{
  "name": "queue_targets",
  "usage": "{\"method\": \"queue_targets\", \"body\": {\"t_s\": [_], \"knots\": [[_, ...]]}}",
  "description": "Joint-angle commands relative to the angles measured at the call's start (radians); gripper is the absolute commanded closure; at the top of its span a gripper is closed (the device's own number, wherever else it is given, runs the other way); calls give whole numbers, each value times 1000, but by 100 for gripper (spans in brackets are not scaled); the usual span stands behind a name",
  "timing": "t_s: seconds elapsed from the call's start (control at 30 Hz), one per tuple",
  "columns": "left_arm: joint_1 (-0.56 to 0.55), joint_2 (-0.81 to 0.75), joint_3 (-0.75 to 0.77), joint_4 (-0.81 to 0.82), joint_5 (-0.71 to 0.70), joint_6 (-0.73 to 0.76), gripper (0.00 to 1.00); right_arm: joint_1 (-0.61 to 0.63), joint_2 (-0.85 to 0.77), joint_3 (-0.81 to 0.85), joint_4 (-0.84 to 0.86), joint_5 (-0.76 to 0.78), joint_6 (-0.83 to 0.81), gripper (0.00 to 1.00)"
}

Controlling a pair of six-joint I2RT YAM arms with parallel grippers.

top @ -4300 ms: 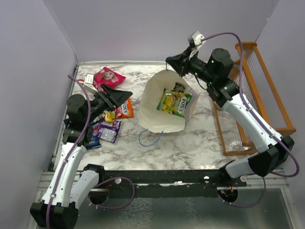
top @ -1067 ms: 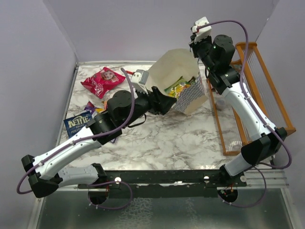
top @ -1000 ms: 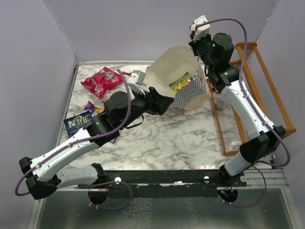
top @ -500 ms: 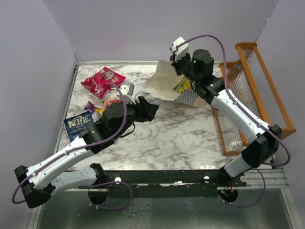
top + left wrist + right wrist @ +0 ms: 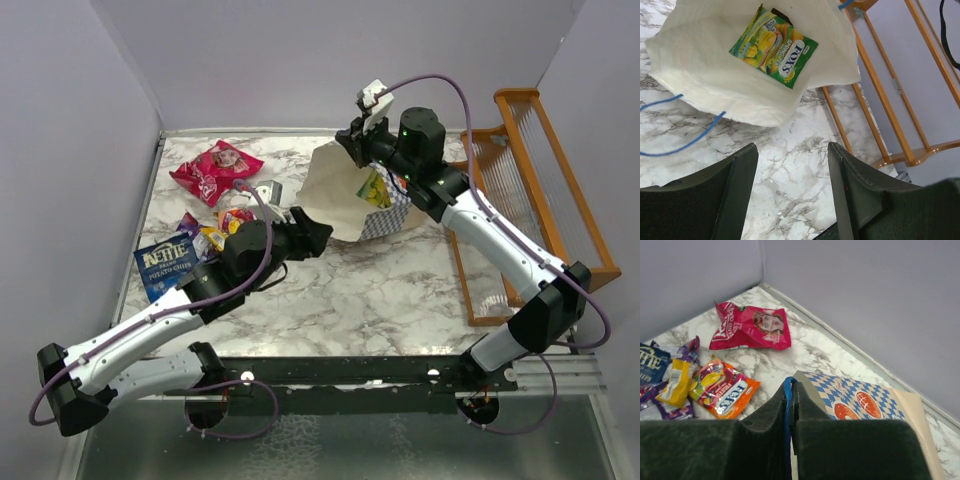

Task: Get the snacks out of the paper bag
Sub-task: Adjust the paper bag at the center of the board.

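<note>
Marble-look tabletop (image 5: 400,290) with plain lilac walls around it, and most of the job looks done tbh. Over on the left side of the table there's a whole pile of snacks out already — the big pink-red bag (image 5: 215,170) nearest the far wall, the dark blue chips bag (image 5: 167,262) nearer in by the left wall, and between them a jumble of small packs: an orange packet (image 5: 725,390), a yellow one (image 5: 677,380), a purple one (image 5: 690,347).

The paper bag (image 5: 345,195) sits far-middle, just left of the orange wooden rack (image 5: 540,200), tipped so its mouth faces the left arm. The right gripper (image 5: 790,385) is clamped tight on the bag's blue cord handle (image 5: 788,395), holding that edge up. The left gripper (image 5: 790,150) has its jaws apart with nothing between them, hovering over the marble just in front of the bag's mouth, not touching it.

What's left: a green-and-yellow Fox's packet (image 5: 775,47) lying inside on the bag's lower wall, a bit back from the opening. There might be another one tucked behind it — can't tell from these views. So, as a guess, one reach in and pull out, maybe two, and the bag is empty.
</note>
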Motion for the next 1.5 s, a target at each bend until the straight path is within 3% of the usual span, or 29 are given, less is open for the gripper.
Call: {"method": "queue_targets", "body": {"t_s": [0.0,0.27,0.4,0.53,0.73,1.0,1.23,1.33,1.47], "knots": [[8,19,-21,103,23,-31,40,8,-76,-50,48,-165,42,98],[28,136,-79,248,35,-84,41,8,-161,-193,136,-322,73,98],[30,241,-89,358,8,-79,31,8,-178,-222,148,-345,105,98],[0,379,-68,449,-35,-78,30,8,-168,-218,137,-328,157,98],[-62,536,-14,505,-226,16,37,8,-169,-193,121,-337,176,98],[-59,685,45,603,-298,129,50,8,-172,-146,64,-376,178,98],[-43,775,-120,1107,-228,373,53,8,-146,-59,-35,-363,161,98],[-5,811,-151,1164,-122,368,53,8,-148,-41,-61,-355,147,98],[63,849,-123,1124,34,329,56,8,-166,-54,-55,-337,132,98]]}}
